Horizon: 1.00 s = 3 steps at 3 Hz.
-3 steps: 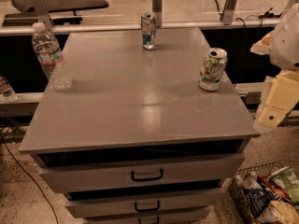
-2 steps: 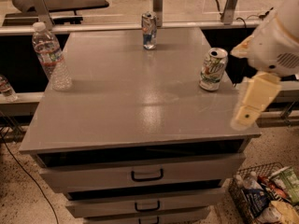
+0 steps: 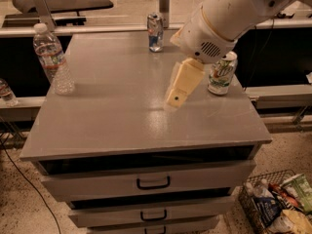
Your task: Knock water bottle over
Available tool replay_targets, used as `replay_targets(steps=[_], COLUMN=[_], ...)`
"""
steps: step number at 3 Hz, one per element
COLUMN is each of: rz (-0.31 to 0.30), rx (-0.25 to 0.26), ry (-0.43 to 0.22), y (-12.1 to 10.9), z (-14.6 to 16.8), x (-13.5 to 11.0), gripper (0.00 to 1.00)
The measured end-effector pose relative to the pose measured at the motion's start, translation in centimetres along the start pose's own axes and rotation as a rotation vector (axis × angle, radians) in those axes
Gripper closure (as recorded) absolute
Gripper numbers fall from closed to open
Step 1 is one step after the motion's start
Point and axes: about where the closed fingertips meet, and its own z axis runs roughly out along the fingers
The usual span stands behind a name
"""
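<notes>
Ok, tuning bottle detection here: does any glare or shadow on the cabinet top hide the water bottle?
Camera view: a faint sheen lies mid cabinet top, just below the gripper hanging over the centre; the water bottle at the left edge stands clear of it.

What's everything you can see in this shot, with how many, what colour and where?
water bottle: one, clear with white cap, upright at the cabinet top's left edge
blue can: one, blue and silver, rear middle of the top
green can: one, green and white, right side, partly behind the arm
cabinet: one, grey, centre
drawers: three showing, grey with black handles, cabinet front
second bottle: one, clear, cut off at far left, below the top
basket: one, wire, holding packets, floor at lower right
arm: one, white, reaching in from upper right
gripper: one, cream, above the top's middle, far from the water bottle
</notes>
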Motion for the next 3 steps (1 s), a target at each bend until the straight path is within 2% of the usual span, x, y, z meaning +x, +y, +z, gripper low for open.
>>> replay_targets(steps=[1, 2, 3], rz=[0.0, 0.006, -0.01], rx=[0.0, 0.016, 0.021], ry=[0.0, -0.059, -0.164], y=[0.0, -0.9, -2.7], z=[0.0, 1.7, 5.5], x=[0.0, -1.5, -4.7], gripper=[0.0, 0.0, 0.0])
